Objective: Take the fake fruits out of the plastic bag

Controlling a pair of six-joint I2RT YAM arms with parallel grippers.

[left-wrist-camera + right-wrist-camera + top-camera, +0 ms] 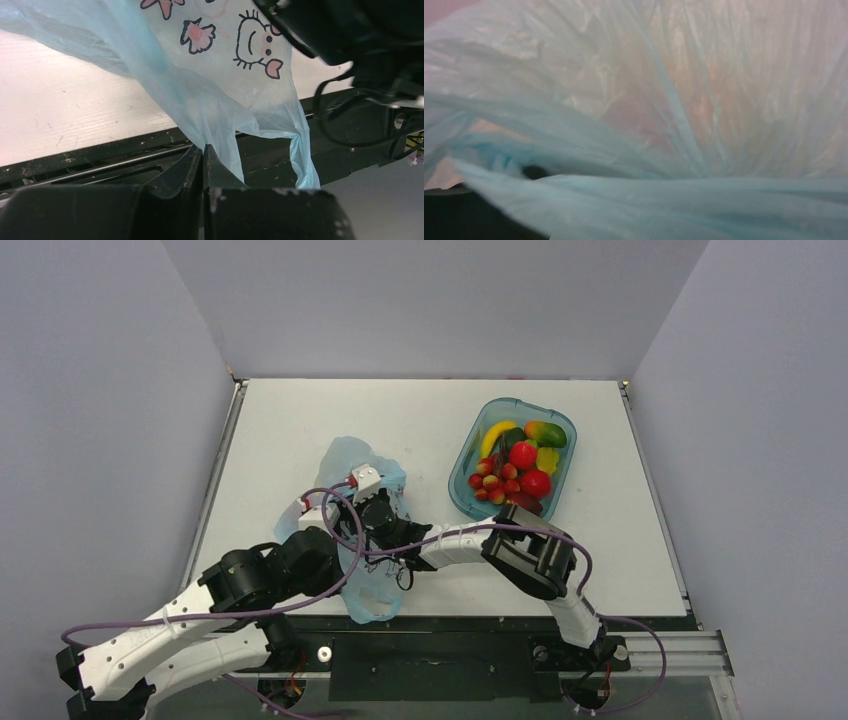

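The light-blue plastic bag (350, 465) lies crumpled near the table's front left, with one end hanging over the near edge. My left gripper (204, 150) is shut on a fold of the bag's film, and the printed cartoon side (220, 60) hangs just beyond it. My right gripper (385, 515) reaches into the bag; the right wrist view shows blue film (674, 125) pressed close, and its fingers are mostly hidden. No fruit shows inside the bag. Fake fruits lie in a teal tub, among them a red apple (522, 454) and a yellow elongated one (494, 437).
The teal oval tub (462, 502) stands at the right middle of the white table (300, 420), also holding small red fruits (492, 481) and a green-and-orange mango (548, 432). A black rail (100, 160) runs along the table's near edge. Purple cables (340, 540) loop over both arms.
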